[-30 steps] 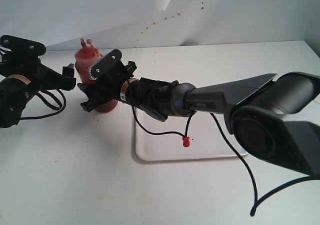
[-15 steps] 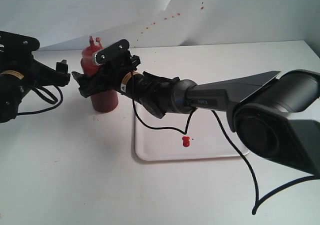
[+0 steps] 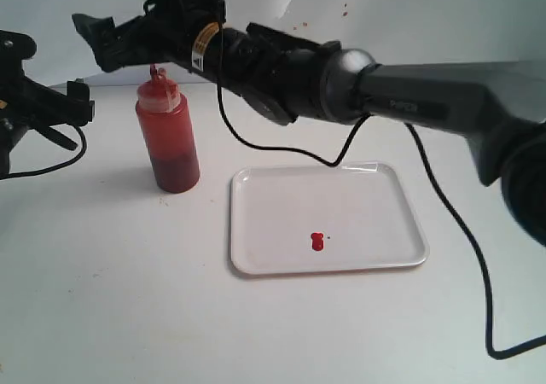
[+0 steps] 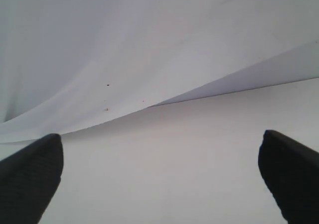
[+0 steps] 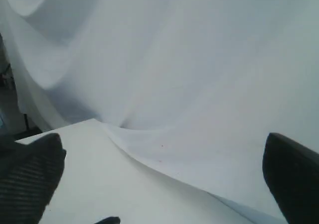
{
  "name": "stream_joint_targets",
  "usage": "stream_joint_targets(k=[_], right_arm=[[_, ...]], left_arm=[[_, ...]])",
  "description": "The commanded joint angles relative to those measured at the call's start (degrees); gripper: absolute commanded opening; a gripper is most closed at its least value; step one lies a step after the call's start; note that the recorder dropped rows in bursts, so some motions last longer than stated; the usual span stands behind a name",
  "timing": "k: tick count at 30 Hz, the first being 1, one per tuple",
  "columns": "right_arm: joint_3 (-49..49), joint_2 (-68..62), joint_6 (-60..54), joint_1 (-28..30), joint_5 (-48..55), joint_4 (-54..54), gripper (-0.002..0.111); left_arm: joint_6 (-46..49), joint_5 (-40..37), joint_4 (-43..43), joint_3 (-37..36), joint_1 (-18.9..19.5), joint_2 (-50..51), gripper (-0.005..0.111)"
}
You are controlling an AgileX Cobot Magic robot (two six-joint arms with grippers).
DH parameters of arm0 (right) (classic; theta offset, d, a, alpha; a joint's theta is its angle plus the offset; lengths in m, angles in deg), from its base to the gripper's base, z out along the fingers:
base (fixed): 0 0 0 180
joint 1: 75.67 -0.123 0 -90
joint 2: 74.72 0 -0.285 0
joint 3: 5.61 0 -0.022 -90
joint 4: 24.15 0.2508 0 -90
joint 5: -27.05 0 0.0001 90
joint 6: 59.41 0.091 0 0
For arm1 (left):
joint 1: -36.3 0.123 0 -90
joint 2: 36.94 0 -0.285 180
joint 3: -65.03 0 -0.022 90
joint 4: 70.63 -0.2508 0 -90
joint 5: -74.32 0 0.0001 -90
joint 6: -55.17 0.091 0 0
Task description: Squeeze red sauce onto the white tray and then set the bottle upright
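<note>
Bottle [image 3: 168, 141] stood upright just beside tray [image 3: 363, 205]; sauce [image 3: 317, 241] blob on tray. L gripper [image 4: 159, 184] & R gripper [image 5: 164, 179] both gaped wide, empty.

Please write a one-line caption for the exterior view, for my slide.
Translucent red plastic squeeze bottle stands upright beside the flat white tray holding a glossy red sauce blob.

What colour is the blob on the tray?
Glossy bright red blob on the white tray, clearest in the exterior view.
</note>
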State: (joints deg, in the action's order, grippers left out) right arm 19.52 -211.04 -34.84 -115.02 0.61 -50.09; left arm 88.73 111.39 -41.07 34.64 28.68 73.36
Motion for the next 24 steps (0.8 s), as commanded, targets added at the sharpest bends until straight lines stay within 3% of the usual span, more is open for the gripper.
stream_joint_targets(k=[1, 4, 6, 8, 13, 18, 24], right_arm=[[0.37, 9.07, 0.31, -0.08, 15.07, -0.88, 0.082], [0.37, 14.85, -2.09, -0.08, 28.05, -2.14, 0.040], [0.37, 17.33, -3.54, -0.08, 33.13, -2.14, 0.018], [-0.03, 19.93, -5.86, -0.08, 38.65, -2.14, 0.000], [-6.57, 27.67, -6.48, -0.08, 42.54, -3.74, 0.000], [-19.40, 37.68, -6.48, -0.08, 37.60, -6.26, 0.000], [-34.34, 50.18, -5.02, 0.04, 30.71, -6.26, 0.000]], left_arm=[[-0.31, 0.08, 2.20, -0.24, -0.33, -0.55, 0.104], [-0.47, -0.13, 4.55, -0.24, -0.33, -1.87, 0.098], [-0.47, -1.31, 4.56, -0.24, -0.33, -3.22, 0.085], [-0.32, -2.34, 4.17, -0.72, -0.33, -5.31, 0.062], [-0.32, -3.08, 3.66, -3.82, -0.33, -12.18, 0.000], [-7.03, -3.11, -0.85, -8.98, -0.33, -21.50, 0.000], [-29.50, -3.25, -21.35, -18.82, -0.33, -36.08, 0.000]])
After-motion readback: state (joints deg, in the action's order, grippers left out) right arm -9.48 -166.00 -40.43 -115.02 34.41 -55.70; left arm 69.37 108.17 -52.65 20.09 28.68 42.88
